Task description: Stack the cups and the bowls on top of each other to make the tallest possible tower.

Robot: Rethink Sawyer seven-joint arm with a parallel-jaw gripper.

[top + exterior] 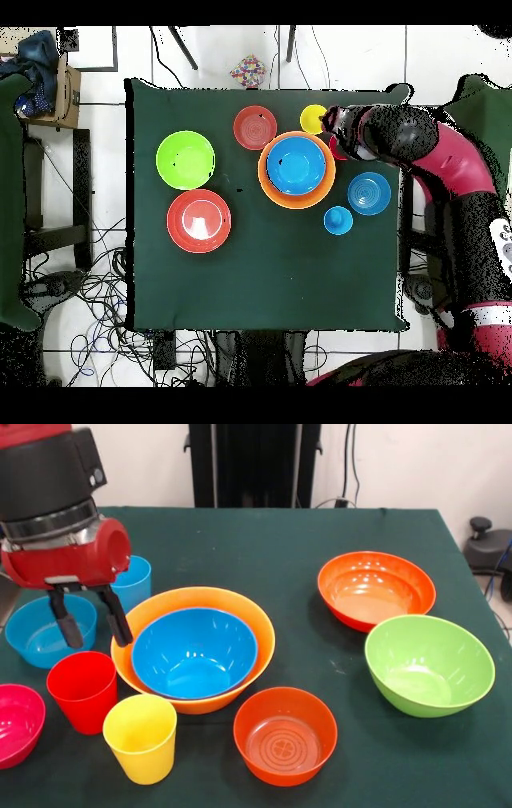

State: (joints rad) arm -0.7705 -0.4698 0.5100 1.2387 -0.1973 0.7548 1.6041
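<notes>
Tower (193,658) so far only two pieces deep — blue bowl (194,652) nested inside the largest pale orange bowl (240,612), left of the table's middle in the front view. Ringed on that side by loose pieces: red cup (82,690) and yellow cup (141,737) upright just in front-left, magenta-pink bowl (16,724) at the left edge, small light blue bowl (48,630) and light blue cup (132,582) behind the gripper. Further off, one red-orange bowl (285,735) in front of the tower, the other (376,590) and the lime green bowl (429,664) well apart to the right.

Gripper (90,618) hanging just beside the tower's left rim, above the red cup and a little in front of it, fingers (116,616) spread apart and pointing down at a slight tilt, nothing between them. In the overhead view, hidden under the arm's bulk, with the red cup barely showing.

Relation that matters most: red cup below and slightly farther from the camera than the open fingers, mouth up, axis vertical, so probably a short drop onto one wall of the rim rather than any sideways reach. Tower just to the right — a brief carry once lifted. Risk, by judgement: yellow cup and orange rim both close enough to get nudged on the way down.
</notes>
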